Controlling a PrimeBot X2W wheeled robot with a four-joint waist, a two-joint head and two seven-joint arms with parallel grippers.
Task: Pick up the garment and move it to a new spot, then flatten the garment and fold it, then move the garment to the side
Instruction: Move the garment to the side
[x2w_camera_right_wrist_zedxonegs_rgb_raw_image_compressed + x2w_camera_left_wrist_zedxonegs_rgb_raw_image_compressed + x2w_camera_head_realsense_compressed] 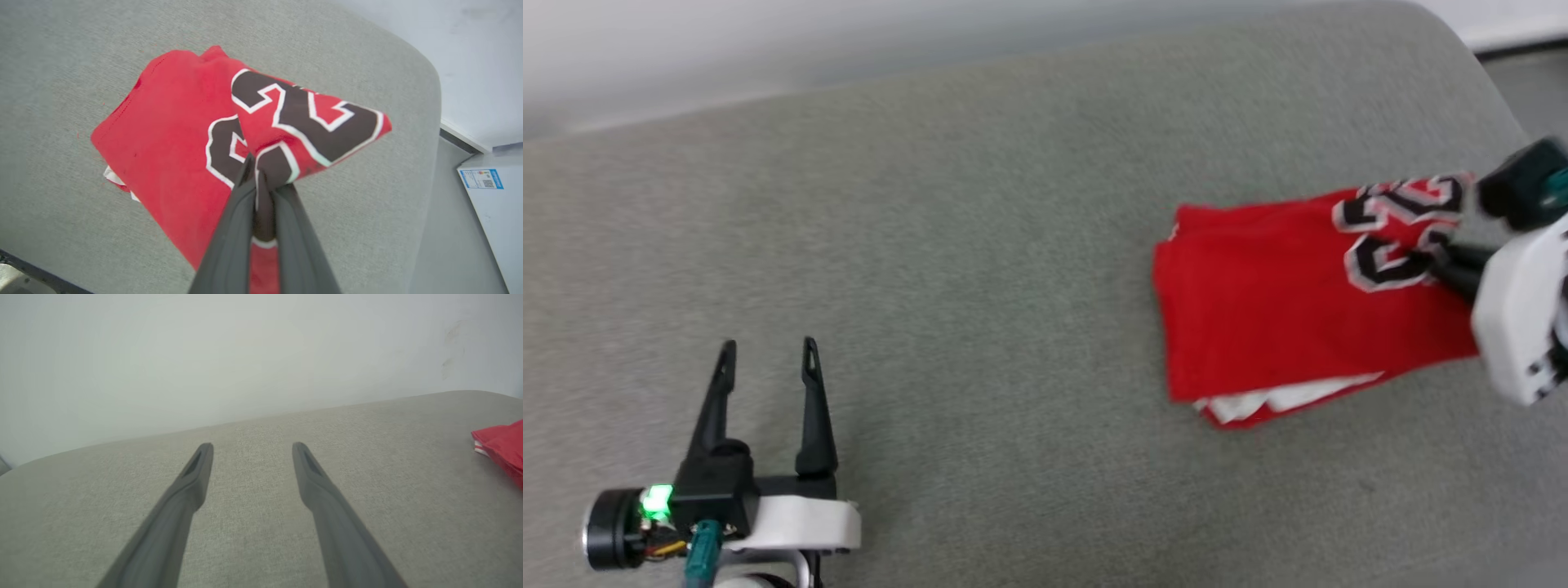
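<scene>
The folded red garment lies near the right end of the grey cushion, close to its rounded right edge. The right gripper is clamped on the fold printed with numbers and holds it raised off the layers below. The left gripper hangs over the near left part with its fingers spread wide. A broad bare stretch of cushion lies between them.
</scene>
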